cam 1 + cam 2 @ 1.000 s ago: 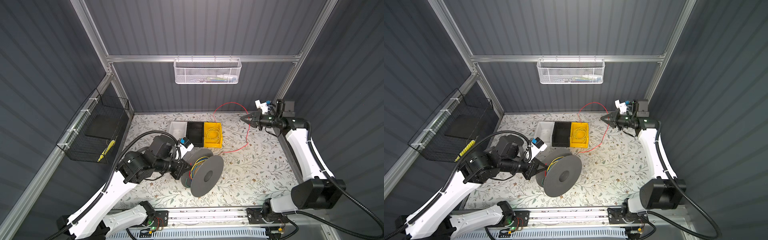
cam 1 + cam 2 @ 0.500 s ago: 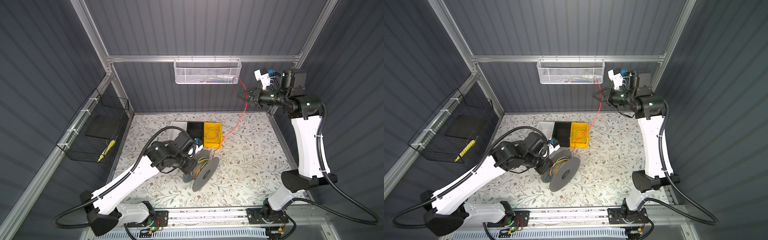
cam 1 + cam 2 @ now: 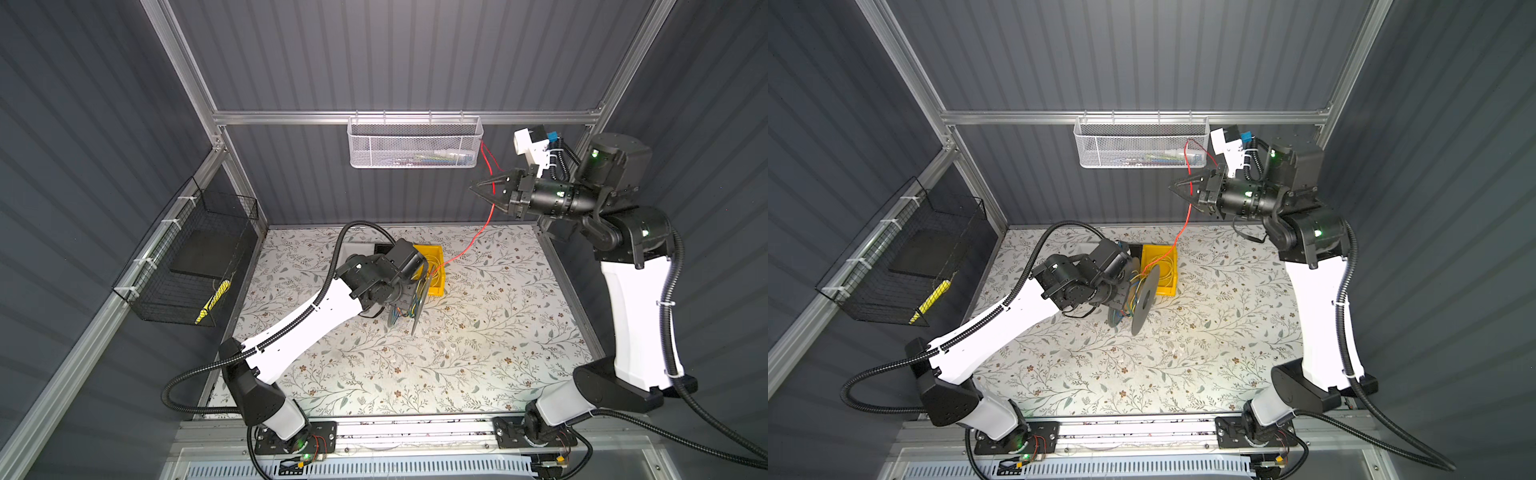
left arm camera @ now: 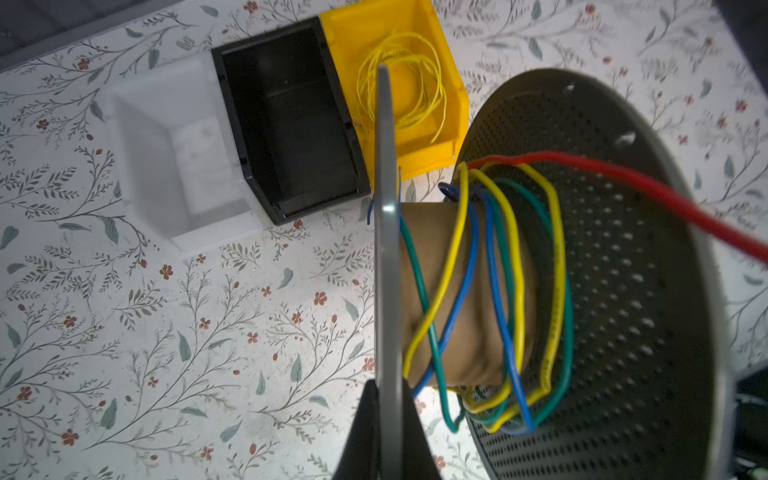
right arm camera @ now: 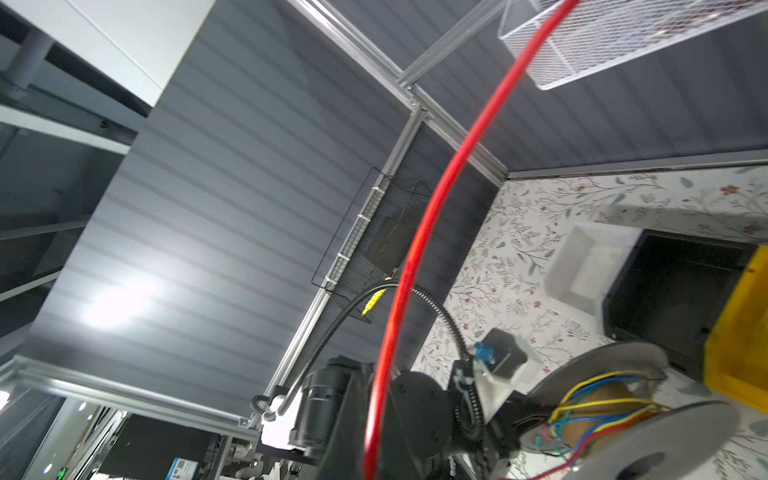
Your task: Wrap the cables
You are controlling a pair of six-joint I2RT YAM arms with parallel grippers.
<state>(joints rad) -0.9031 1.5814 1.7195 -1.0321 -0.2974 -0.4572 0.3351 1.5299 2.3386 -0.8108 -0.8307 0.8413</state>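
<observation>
**One red cable, slanting from my right tool down to the spool**

I count one red cable (image 3: 482,230), thin and glossy. Its length runs from my right tool (image 3: 478,190), pinched shut on it high beside the white mesh basket (image 3: 415,143), down to the single grey spool (image 3: 1144,299). The spool hangs above the tabletop by three bins: white (image 4: 137,174), black (image 4: 226,104), yellow (image 4: 428,158). My left tool (image 4: 389,388) is clamped on one spool flange. Loose yellow, blue and green cables (image 4: 494,291) loop its brown core.
</observation>
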